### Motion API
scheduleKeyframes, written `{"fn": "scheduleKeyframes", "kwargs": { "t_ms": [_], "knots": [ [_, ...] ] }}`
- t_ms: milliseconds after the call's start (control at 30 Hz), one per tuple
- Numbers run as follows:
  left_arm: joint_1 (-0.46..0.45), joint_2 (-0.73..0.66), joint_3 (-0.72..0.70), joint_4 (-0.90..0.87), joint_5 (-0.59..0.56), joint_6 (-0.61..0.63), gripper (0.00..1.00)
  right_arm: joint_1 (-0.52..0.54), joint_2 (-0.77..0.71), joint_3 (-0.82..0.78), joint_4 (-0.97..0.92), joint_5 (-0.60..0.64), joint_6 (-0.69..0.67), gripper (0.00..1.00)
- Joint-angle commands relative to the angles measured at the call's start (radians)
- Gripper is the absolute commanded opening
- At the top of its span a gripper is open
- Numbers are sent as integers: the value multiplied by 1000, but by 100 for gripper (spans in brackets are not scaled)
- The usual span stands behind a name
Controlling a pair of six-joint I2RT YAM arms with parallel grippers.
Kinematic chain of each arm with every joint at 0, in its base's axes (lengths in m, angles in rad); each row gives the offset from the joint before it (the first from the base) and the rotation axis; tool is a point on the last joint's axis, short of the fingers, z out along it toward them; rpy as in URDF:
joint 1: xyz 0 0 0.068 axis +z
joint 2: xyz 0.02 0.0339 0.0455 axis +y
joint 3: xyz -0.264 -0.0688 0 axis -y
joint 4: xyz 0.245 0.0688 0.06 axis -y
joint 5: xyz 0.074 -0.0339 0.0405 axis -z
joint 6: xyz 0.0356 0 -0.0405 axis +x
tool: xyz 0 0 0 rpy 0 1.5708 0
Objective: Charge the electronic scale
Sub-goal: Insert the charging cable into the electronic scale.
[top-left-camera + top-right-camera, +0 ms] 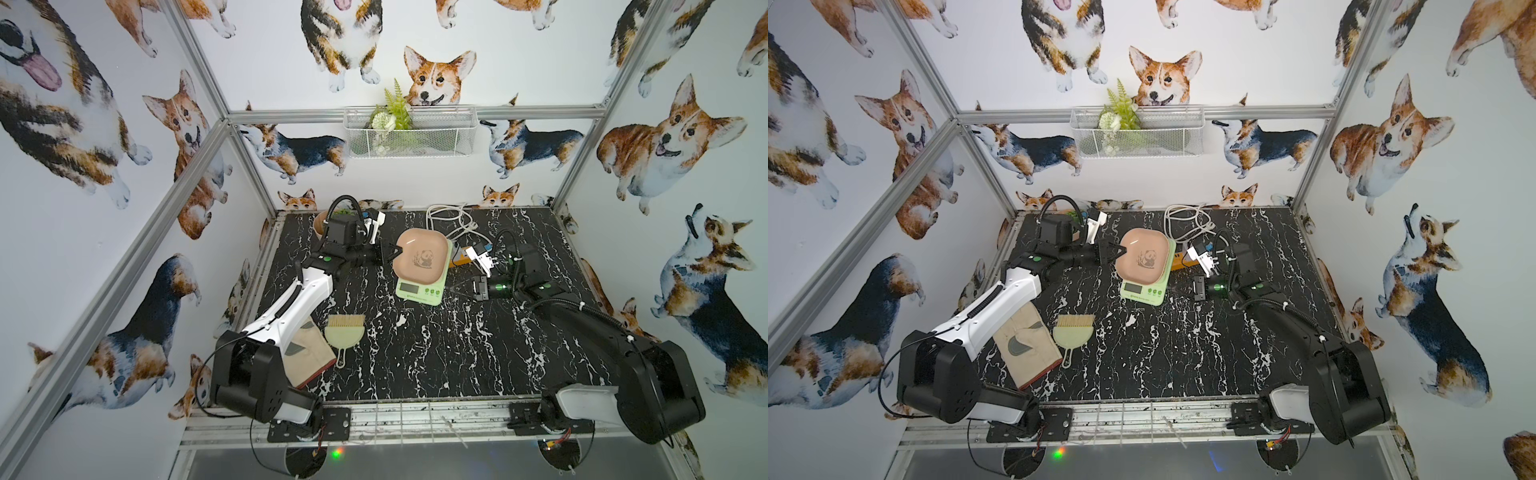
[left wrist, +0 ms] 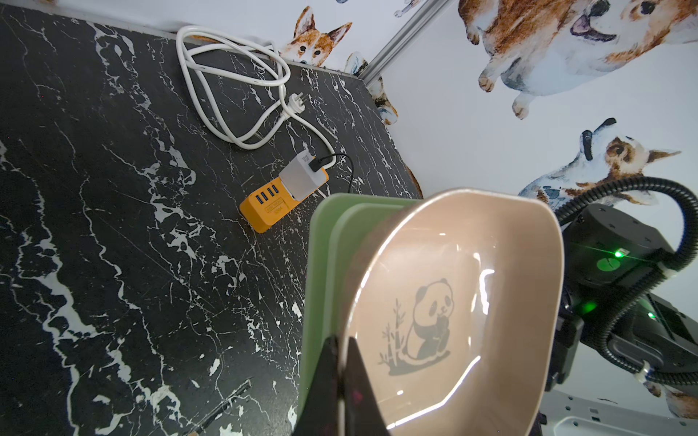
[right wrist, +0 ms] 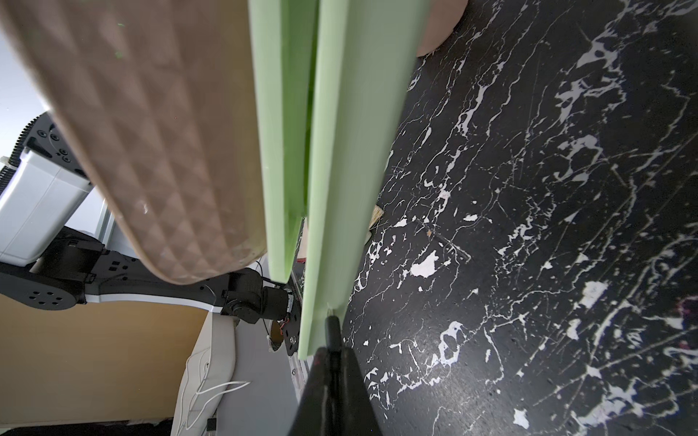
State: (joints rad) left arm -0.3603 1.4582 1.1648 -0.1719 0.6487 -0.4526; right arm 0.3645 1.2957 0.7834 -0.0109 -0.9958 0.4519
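No lettering can be read. A line of green print runs under the display of the electronic scale [image 1: 419, 291], and a small label sits on the orange power strip [image 2: 264, 213]; both are too small to make out.

White-shelled left arm [image 1: 291, 307], mostly black right arm [image 1: 582, 320], ribbed black cables [image 2: 638, 184], green lights [image 1: 327, 258]

I'm watching the electronic scale [image 1: 1142, 291] sitting near the middle of the dark marbled worktop [image 1: 1183, 357], carrying its pink panda tray [image 1: 1144, 255]. My left hand [image 1: 1124, 250] is pinching the tray's rim on that arm's side. My right hand [image 1: 1172, 289] is meeting the scale's opposite edge, fingers together. An orange power strip [image 1: 1178, 262] is lying just behind, near coiled white cable [image 1: 1183, 220]. A dustpan with brush [image 1: 1072, 332] is lying beside a beige glove [image 1: 1025, 345].
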Motion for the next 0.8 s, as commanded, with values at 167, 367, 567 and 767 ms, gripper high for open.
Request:
{"fn": "scheduleKeyframes", "kwargs": {
  "t_ms": [167, 367, 567, 767],
  "knots": [
    [-22, -10, 21, 47, 53, -17, 0, 1, 6, 20, -31, 43, 2, 0],
    [-38, -3, 25, 50, 43, -21, 0, 2, 9, 25, -37, 48, -2, 0],
    [-41, 2, 23, 55, 47, -23, 0, 2, 13, 24, -35, 51, -5, 0],
    [-41, 4, 22, 61, 53, -27, 0, 2, 13, 27, -35, 48, -7, 0]
  ]
}}
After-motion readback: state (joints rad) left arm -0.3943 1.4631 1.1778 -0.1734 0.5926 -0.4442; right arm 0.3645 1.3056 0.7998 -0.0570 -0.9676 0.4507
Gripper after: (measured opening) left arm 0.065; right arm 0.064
